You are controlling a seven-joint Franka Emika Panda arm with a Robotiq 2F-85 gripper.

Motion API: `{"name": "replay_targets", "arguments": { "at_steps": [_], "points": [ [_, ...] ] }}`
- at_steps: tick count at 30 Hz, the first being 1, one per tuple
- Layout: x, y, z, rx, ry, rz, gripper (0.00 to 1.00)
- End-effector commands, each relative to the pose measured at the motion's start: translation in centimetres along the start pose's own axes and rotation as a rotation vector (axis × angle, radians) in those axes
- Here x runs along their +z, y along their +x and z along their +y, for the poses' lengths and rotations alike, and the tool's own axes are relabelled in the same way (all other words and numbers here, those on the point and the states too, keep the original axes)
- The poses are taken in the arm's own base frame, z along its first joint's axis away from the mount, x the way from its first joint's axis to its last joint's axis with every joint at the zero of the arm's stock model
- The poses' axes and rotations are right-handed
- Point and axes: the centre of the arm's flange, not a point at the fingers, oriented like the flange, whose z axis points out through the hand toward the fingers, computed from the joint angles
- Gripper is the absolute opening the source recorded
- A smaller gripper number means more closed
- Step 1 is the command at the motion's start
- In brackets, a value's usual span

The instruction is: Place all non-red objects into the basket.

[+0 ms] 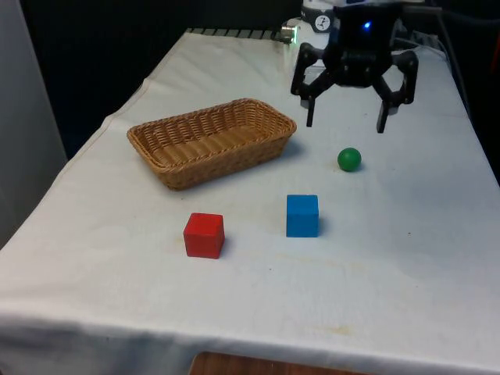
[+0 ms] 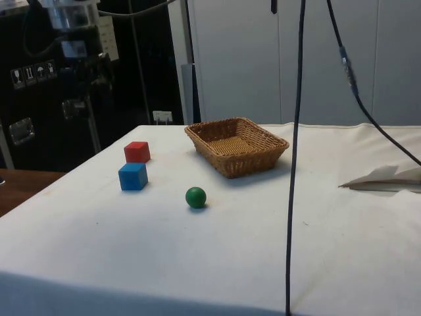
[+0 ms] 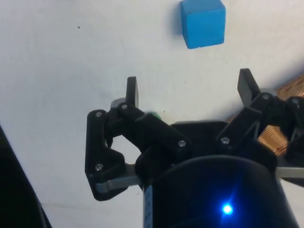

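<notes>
Hiding green ball (image 3: 153, 114): open tool (image 3: 190, 90).

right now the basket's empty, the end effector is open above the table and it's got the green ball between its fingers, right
Not quite. The green ball is not between the fingers: in the front view it lies on the white cloth, below the end effector, which hangs open in the air holding nothing. The rest stands: the basket is empty, and the side view shows the same.

In the wrist view the tool (image 3: 190, 90) hides most of the green ball (image 3: 153, 114) (and the basket (image 3: 289, 90)).
</notes>
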Motion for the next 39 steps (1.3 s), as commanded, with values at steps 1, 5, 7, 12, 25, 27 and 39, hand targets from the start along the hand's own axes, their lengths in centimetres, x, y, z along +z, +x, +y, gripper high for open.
{"name": "replay_targets", "arguments": {
  "at_steps": [1, 5, 7, 12, 25, 27, 39],
  "points": [
    [0.1, -0.1, 0.3, -0.001, 0.014, 0.015, 1.0],
    [0.7, -0.4, 0.8, -0.001, 0.031, 0.018, 1.0],
    [1.3, -0.7, 1.3, -0.001, 0.046, 0.021, 1.0],
    [2.2, -1.1, 1.8, -0.002, 0.049, 0.012, 1.0],
    [5.8, -1.9, 3.5, -0.029, 0.07, 0.039, 1.0],
    [6.3, -1.9, 3.4, -0.03, 0.072, 0.036, 1.0],
    [8.7, -2.4, 3.3, -0.03, 0.071, 0.015, 1.0]
  ]
}}
